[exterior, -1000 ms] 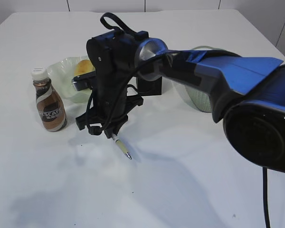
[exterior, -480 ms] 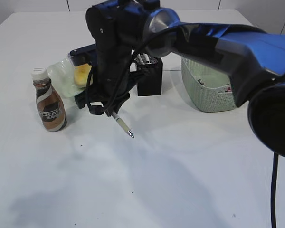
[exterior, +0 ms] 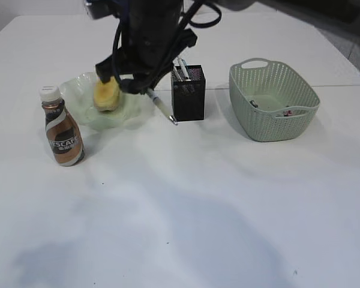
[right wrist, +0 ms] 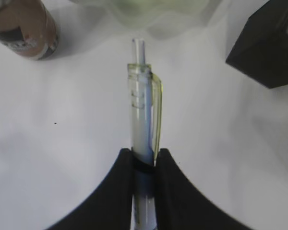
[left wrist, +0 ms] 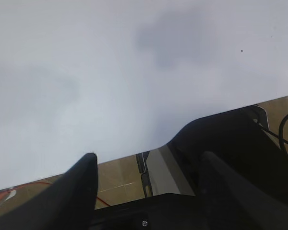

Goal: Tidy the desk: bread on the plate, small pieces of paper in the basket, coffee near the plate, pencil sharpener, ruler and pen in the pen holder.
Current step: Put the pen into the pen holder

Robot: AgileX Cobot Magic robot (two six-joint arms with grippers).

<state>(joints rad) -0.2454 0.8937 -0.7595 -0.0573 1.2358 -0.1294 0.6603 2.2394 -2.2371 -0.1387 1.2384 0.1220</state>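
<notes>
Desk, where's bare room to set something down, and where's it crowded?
The desk is bare across the whole near half, in front of the coffee and basket. A smaller gap lies between holder and basket. Crowded: coffee, plate and holder, where the right arm holds the pen.

On the bench [exterior: 228, 198], the coffee [exterior: 61, 127] stands farthest left, just before and left of the plate [exterior: 84, 96], which carries the bread [exterior: 107, 95]. Right of the plate stands the pen holder [exterior: 188, 93], and right of that, apart from it, the basket [exterior: 272, 99]. The pen [exterior: 162, 107] hangs slanted above the bench between plate and pen holder, held in the right pincer [right wrist: 145, 165].
</notes>
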